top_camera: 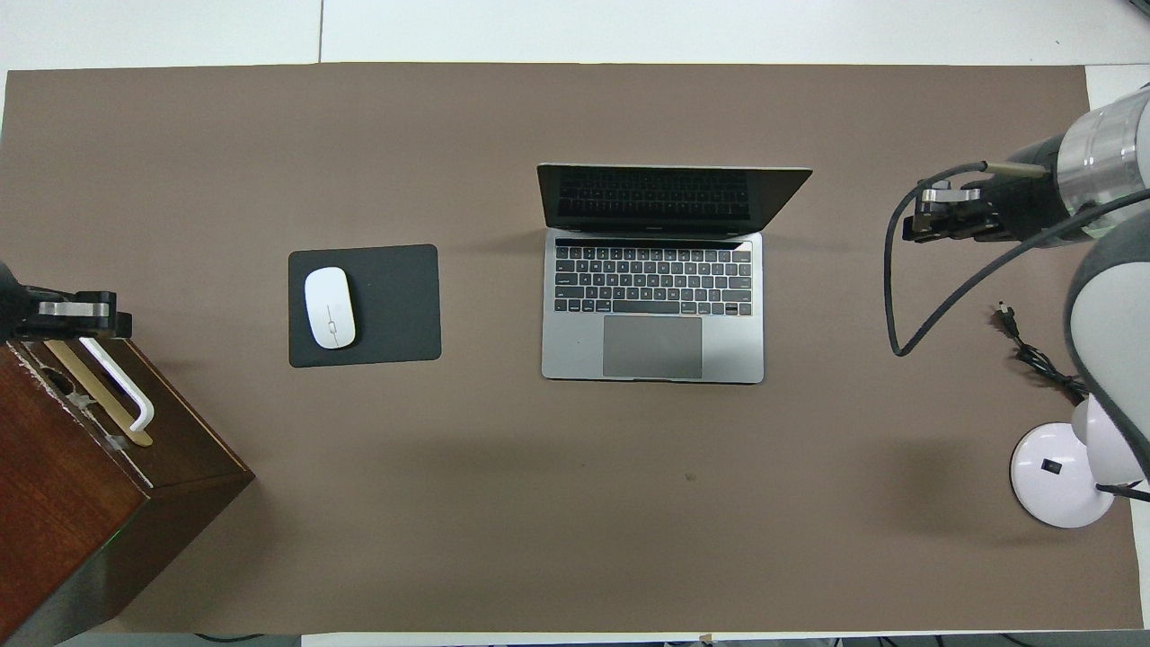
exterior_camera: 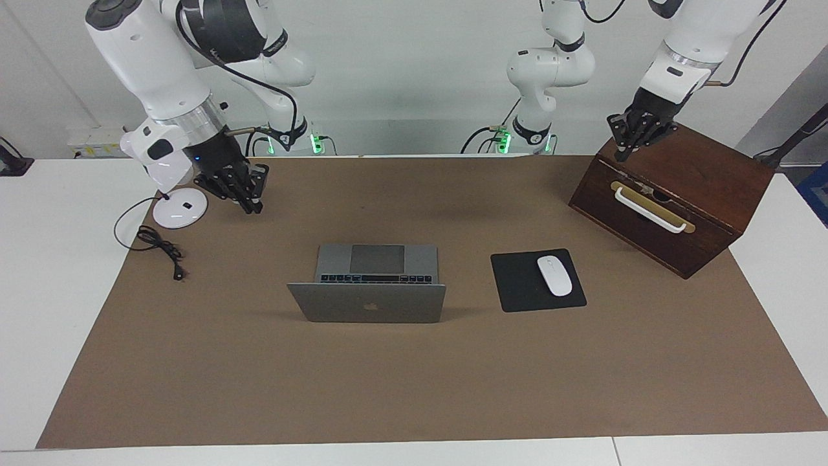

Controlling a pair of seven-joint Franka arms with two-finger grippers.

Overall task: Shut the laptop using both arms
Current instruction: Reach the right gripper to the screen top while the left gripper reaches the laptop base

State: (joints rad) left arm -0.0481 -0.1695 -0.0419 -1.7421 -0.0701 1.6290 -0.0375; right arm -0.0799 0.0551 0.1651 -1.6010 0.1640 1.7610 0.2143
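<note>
The silver-grey laptop (exterior_camera: 369, 304) (top_camera: 651, 305) stands open in the middle of the brown mat, keyboard toward the robots and its lid with the dark logo upright. My right gripper (exterior_camera: 253, 208) (top_camera: 915, 226) hangs shut over the mat at the right arm's end, well apart from the laptop and holding nothing. At the left arm's end my left gripper (exterior_camera: 621, 155) (top_camera: 121, 322) is shut and empty, just above the top edge of the wooden box (exterior_camera: 679, 194).
A white mouse (exterior_camera: 554, 276) (top_camera: 329, 307) lies on a black mouse pad (exterior_camera: 517, 285) (top_camera: 395, 305) between the laptop and the wooden box (top_camera: 81, 503). A round white base (exterior_camera: 180, 210) (top_camera: 1060, 476) and a black cable (exterior_camera: 162, 249) lie at the right arm's end.
</note>
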